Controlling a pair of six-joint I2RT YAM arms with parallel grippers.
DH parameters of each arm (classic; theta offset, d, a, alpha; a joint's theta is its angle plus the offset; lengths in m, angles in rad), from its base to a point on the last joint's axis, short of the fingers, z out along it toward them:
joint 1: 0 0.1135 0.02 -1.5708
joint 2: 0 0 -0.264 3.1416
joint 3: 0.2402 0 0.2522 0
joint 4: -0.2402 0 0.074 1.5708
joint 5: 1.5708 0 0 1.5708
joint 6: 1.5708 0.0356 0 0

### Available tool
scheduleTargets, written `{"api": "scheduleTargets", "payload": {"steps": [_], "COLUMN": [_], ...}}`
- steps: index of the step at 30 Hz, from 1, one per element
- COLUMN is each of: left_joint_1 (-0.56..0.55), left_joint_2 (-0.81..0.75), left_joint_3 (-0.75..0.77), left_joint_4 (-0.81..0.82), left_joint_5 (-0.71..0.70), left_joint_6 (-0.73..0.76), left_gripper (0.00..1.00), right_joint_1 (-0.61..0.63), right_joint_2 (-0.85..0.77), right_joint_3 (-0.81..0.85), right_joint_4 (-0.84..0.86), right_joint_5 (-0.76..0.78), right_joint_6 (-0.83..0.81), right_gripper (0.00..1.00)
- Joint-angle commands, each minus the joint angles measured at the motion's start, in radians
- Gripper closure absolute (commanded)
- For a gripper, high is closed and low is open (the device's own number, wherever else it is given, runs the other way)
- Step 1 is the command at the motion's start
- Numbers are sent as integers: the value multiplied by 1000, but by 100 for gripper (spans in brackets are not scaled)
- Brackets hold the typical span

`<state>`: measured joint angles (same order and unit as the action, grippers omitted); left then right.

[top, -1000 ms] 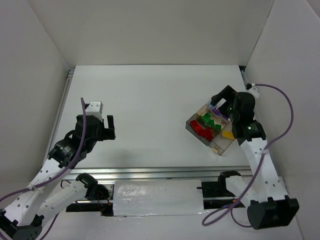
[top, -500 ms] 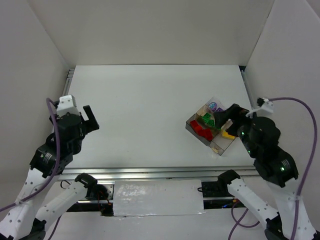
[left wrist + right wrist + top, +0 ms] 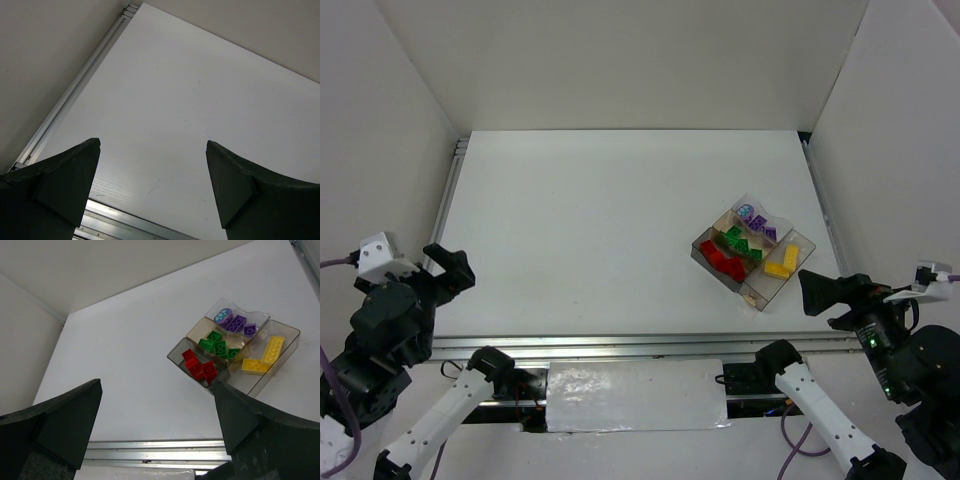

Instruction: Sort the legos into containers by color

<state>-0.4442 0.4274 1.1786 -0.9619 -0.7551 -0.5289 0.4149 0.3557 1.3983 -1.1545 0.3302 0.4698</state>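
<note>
The smoky clear organizer box (image 3: 767,288) sits at the table's right side, turned at an angle. Its compartments hold red bricks (image 3: 720,258), green bricks (image 3: 740,240), purple pieces (image 3: 757,222) and yellow bricks (image 3: 781,262). The right wrist view shows the box (image 3: 290,331) with the red (image 3: 200,367), green (image 3: 218,344), purple (image 3: 235,322) and yellow (image 3: 262,357) pieces. My right gripper (image 3: 812,290) (image 3: 157,384) is open and empty, near the front edge, just short of the box. My left gripper (image 3: 442,270) (image 3: 153,144) is open and empty at the near left corner.
An aluminium rail (image 3: 620,345) runs along the table's front edge, and it also shows in the right wrist view (image 3: 150,452). Another rail (image 3: 70,97) runs along the left edge. White walls enclose the table on the left, back and right.
Both arms have pulled back toward the near edge. My right gripper has come away from over the box. My left gripper has moved left and nearer, off the table's middle-left.
</note>
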Motion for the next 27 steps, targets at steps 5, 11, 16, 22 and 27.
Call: {"api": "scheduleTargets", "payload": {"steps": [5, 11, 16, 22, 27], "left_joint_1": [6, 6, 4, 5, 6], "left_joint_2": [-88, -105, -110, -122, -111], "left_joint_3": [33, 41, 32, 6, -5], "left_joint_4": [-58, -64, -64, -44, -38], "left_joint_5": [19, 19, 25, 36, 53], "left_joint_6": [-2, 13, 20, 23, 24], "left_gripper": [1, 1, 0, 0, 0], "right_joint_1": [5, 4, 4, 5, 4], "right_joint_2": [-12, -14, -12, -1, -4], "right_joint_3": [64, 51, 38, 34, 18], "right_joint_4": [-54, -37, -21, -7, 7], "right_joint_5": [-8, -22, -22, -16, -19], "right_joint_6": [-30, -19, -17, -20, -17], "right_gripper": [0, 0, 0, 0, 0]}}
